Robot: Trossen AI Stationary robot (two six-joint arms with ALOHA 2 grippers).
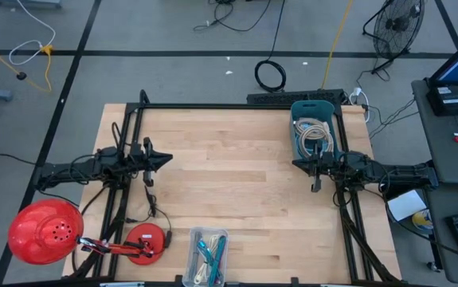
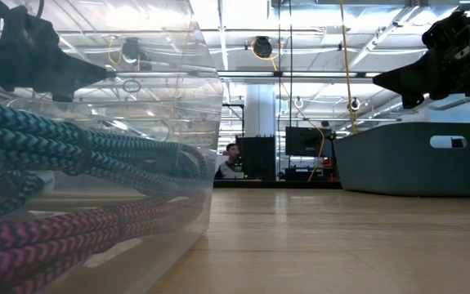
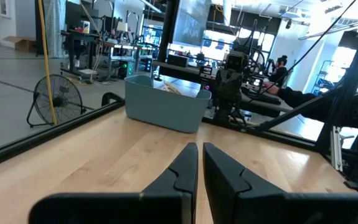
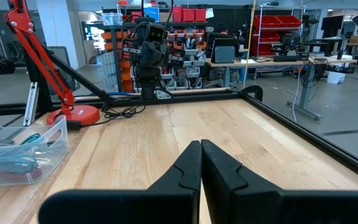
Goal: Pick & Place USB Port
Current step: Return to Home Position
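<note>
No USB port can be told apart by itself. A clear tray [image 1: 207, 257] at the table's near edge holds teal and pink braided cables [image 2: 71, 163]. A blue-grey bin [image 1: 315, 127] at the far right holds white cables [image 1: 314, 134]. My left gripper [image 1: 167, 159] hovers level above the table's left side, fingers together with only a thin slit [image 3: 200, 147] and nothing in it. My right gripper [image 1: 296, 164] hovers level at the right, just near of the bin, shut and empty [image 4: 200, 143]. The two grippers point at each other across the bare wood.
A red desk lamp [image 1: 44, 231] with a round red base [image 1: 145, 241] and its cord stands at the near left corner. A black frame [image 1: 236, 104] runs along the table's edges. The wood between the two grippers [image 1: 232, 175] is bare. A person sits in the room far behind [image 2: 233, 159].
</note>
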